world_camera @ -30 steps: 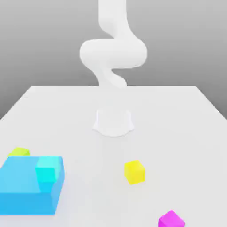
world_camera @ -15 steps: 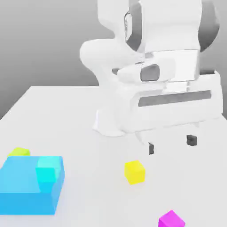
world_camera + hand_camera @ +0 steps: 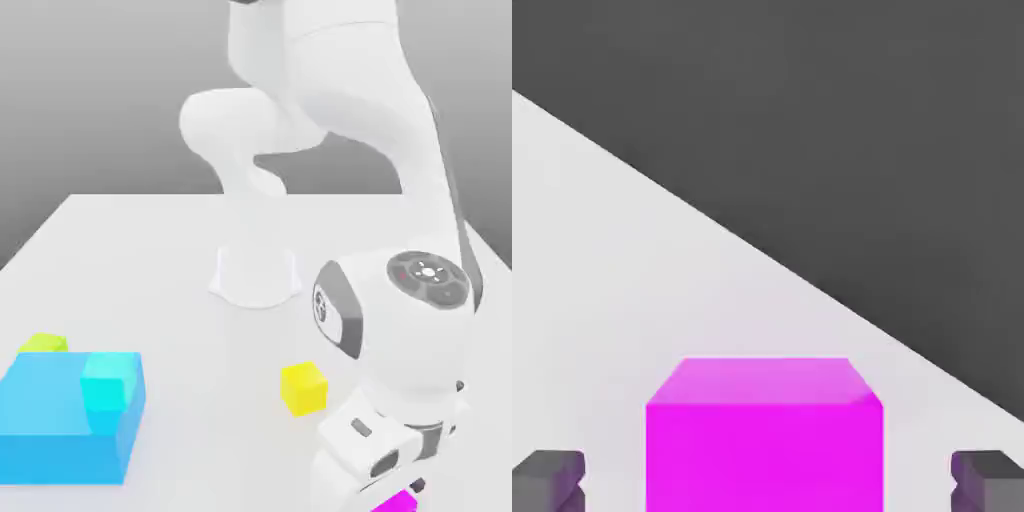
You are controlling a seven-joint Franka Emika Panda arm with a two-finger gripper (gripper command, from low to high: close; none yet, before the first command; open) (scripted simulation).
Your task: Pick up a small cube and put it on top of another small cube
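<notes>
The small magenta cube lies on the white table between my gripper's two dark fingertips, with a gap on each side, so the jaws stand open around it. In the exterior view my gripper is low at the front right, and the hand covers most of the magenta cube. The small turquoise cube rests at the large sky-blue block's right end, at the exterior view's left.
The large sky-blue block lies at the front left, with a lime-green cube behind it. A yellow cube sits just left of my hand. The arm's base stands mid-table. The table edge runs close to the magenta cube.
The arm has swung into view and come down from above the table's middle to the magenta cube at the front right. None of the cubes has moved.
</notes>
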